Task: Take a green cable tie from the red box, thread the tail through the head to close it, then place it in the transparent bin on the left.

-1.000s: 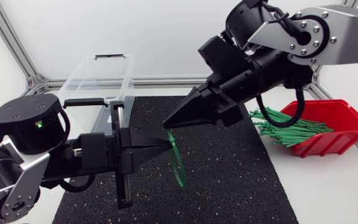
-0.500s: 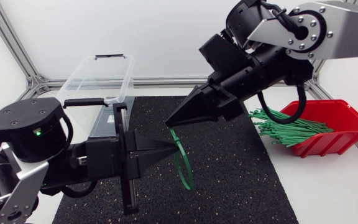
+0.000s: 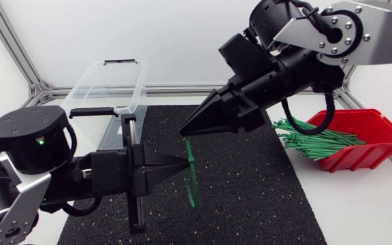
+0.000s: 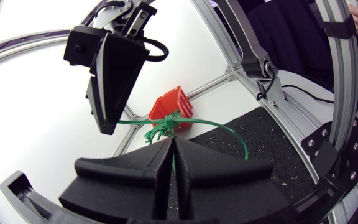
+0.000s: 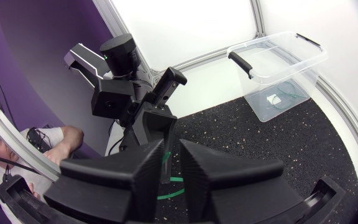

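Pinching one end each of the green cable tie (image 3: 194, 185), the left gripper (image 3: 186, 162) and the right gripper (image 3: 184, 131) held it as a hanging loop over the black mat (image 3: 250, 197), the tail already threaded through the head.

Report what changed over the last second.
The left gripper dipped and pushed rightward, then eased back a little. The loop of the green cable tie swung broad to the head view, then edge-on again. The right gripper barely moved; both stay shut on the tie. Red box and transparent bin unchanged.
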Controlling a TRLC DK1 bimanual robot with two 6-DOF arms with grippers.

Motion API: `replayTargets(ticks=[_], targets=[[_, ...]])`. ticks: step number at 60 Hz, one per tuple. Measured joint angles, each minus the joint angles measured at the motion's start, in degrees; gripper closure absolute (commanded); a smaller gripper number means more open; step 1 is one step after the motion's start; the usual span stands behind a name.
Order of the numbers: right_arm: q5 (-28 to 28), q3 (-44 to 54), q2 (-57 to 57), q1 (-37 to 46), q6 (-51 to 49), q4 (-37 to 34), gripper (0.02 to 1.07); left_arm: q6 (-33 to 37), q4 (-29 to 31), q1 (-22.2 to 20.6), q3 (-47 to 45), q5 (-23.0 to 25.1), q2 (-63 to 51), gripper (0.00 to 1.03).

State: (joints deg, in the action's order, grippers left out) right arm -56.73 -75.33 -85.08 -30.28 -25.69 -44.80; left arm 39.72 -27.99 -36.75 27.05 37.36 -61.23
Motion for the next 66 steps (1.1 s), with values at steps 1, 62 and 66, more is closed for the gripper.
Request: replayTargets(ticks=[1,62,66], targets=[[0.1,0.1,0.0,0.0,0.0,0.0,0.1,0.0,0.3,0.4,0.1,0.1,0.0,1.0],[21.3,5.3,-1.5,13.3,-6.4,5.9,0.06,-5.0,33.9,33.8,45.0,-7.7,-21.4,0.97],[22.9,5.3,-1.5,13.6,-7.0,6.0,0.06,-4.8,37.9,34.8,49.2,-9.7,-24.2,0.9]])
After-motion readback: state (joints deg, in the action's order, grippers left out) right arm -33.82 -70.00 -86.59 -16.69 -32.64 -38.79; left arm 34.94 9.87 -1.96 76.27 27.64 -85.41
